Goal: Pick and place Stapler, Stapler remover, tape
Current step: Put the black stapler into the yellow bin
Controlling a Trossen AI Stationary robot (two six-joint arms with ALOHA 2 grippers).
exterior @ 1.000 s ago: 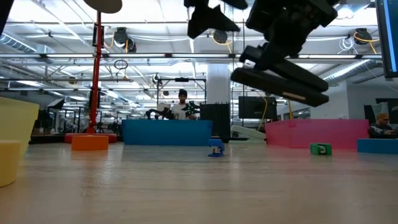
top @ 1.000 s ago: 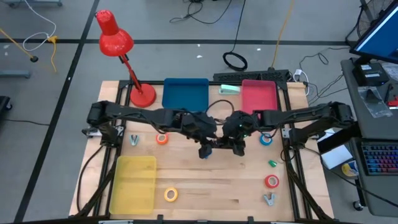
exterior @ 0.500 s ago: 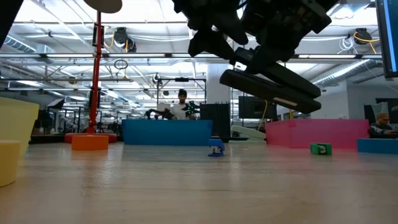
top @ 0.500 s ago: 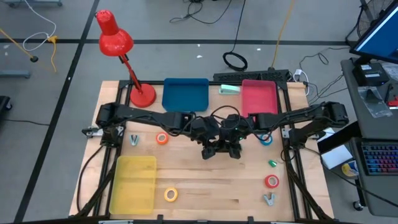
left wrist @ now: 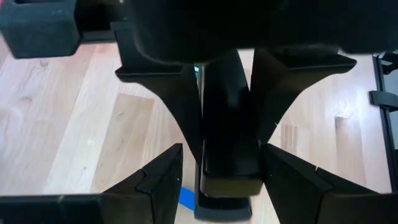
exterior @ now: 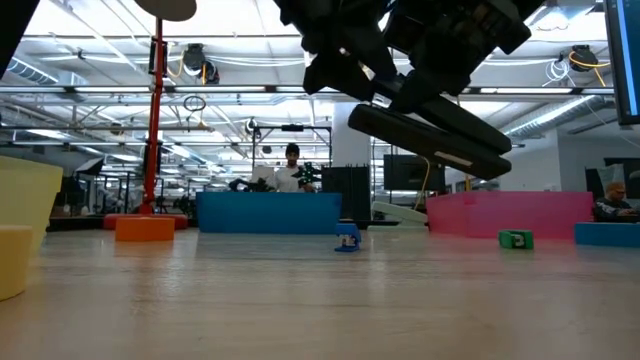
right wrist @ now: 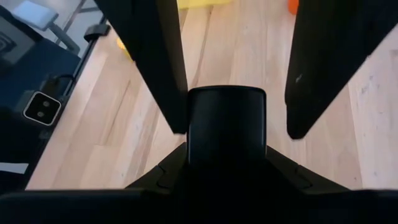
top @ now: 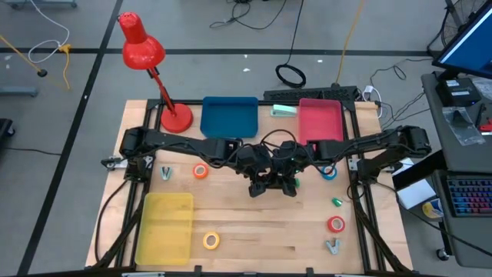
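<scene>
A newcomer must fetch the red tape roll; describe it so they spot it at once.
Start at the pink tray at the table's far edge, on the right arm's side, and come toward the near edge. Past the blue tape and a small green bit lies the red tape, a ring just beyond a small metal clip. It is the only red roll.

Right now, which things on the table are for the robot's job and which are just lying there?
For the job: stapler; stapler removers; blue tape, orange tape, yellow tape, red tape.
Just lying about: red lamp; green bit.
</scene>
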